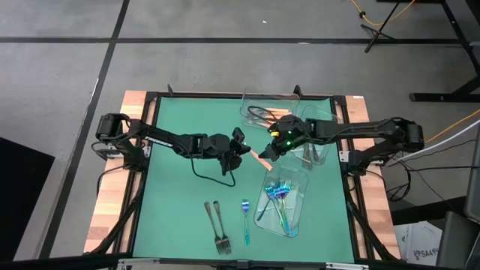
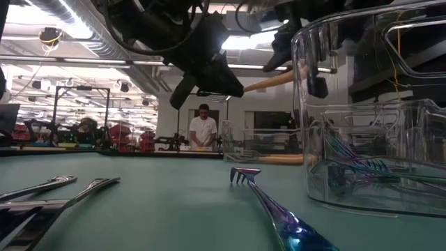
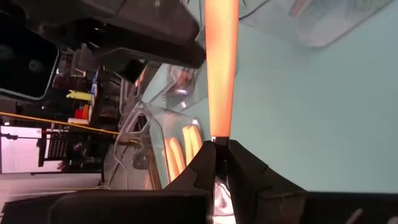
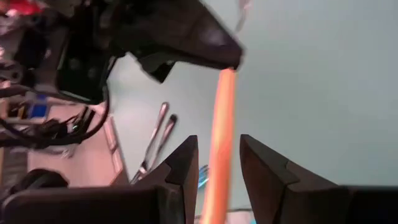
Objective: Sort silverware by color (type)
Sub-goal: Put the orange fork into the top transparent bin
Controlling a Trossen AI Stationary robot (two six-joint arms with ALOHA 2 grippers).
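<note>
1. Green-topped bench (image 1: 180,202) with wooden side rails, grey floor around it; a person stands far back in the room in the low view.
2. Left claw (image 1: 244,152), mid-bench, raised: closed on one end of an orange-handled fork (image 1: 262,158).
3. Right claw (image 1: 271,149): fingers parted either side of the same fork's handle, not clamped.
4. Dark forks (image 1: 218,226): two, side by side, near the front edge.
5. Blue-teal fork (image 1: 245,219): single, loose, just beside the dark pair.
6. Clear trays: one (image 1: 294,217) holds blue-teal forks; rear one (image 1: 251,106) holds orange-handled forks.
</note>
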